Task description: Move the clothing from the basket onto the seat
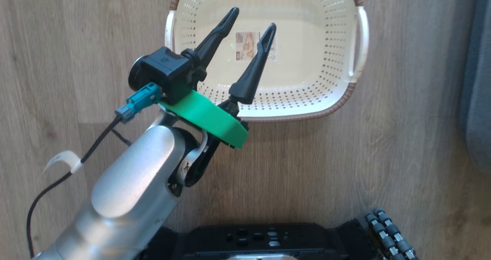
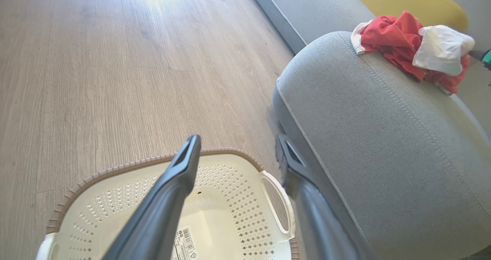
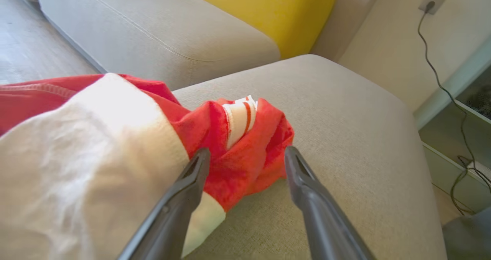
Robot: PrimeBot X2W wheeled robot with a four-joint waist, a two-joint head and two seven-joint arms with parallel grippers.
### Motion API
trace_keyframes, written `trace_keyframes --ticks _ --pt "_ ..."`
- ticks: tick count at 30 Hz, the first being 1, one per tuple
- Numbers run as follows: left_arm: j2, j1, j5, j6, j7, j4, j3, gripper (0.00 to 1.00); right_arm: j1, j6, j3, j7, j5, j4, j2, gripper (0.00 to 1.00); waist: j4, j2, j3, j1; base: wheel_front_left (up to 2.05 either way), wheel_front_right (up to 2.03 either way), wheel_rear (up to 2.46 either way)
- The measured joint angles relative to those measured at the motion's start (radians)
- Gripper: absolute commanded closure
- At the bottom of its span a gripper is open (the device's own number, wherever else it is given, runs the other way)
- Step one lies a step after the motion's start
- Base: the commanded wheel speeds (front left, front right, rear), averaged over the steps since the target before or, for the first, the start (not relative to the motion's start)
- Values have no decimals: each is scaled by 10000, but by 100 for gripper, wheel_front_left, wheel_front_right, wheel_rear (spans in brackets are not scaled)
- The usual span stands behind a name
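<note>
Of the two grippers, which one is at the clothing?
The right gripper, open with a red fold of the clothing between its fingers, on the seat. The left gripper is open over the empty basket.

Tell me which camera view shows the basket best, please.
The head view: it looks straight down into the basket, so the near rim, both handles and the label sticker show, with only the left gripper partly in front. The left wrist view gives the far side, with one handle and part of the other.
</note>
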Motion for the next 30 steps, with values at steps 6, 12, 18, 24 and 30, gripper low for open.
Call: trace_keyframes --ticks 6,12,18,24,30 --pt "105 379 -209 -2 -146 385 73 0 1678 0 1198 -372 1145 -591 491 0 -268 0 -857 0 0 0 0" --pt "167 886 -445 73 -368 727 290 0 2981 0 2387 -713 2257 -1285 594 0 -439 1 -1865 0 0 0 0" --pt "422 1877 -744 353 -677 909 700 0 3932 0 4462 -1160 3149 -2242 1126 0 -563 1 -3175 -1 0 0 0" --pt "700 2724 -943 585 -863 1154 1218 0 5097 0 6506 -1743 3703 -2924 1513 0 -393 1 -4472 -1 0 0 0" --pt "1179 3602 -959 788 -986 1645 1965 0 6955 0 8608 -2441 3962 -3540 1818 0 164 1 -5725 -1 0 0 0"
